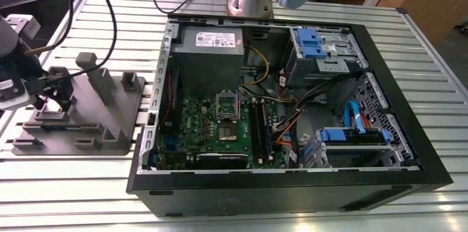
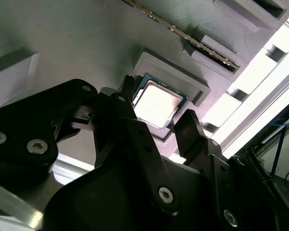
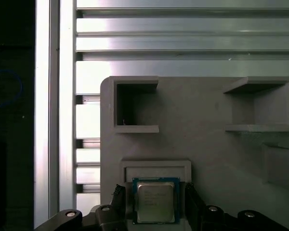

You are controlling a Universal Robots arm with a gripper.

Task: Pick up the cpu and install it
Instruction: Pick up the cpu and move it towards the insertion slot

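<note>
**Gripper astride cpu, cpu seated in fixture**

In the first wrist view the gripper stands with jaws parted just wider than the cpu, one finger on each side; contact cannot be confirmed. The cpu lies flat, metal face up, in a shallow square pocket of the grey fixture. The fixture rests on the slatted metal table. In the exterior view, the open computer case stands beside the fixture, toward the exterior view's right.
</note>
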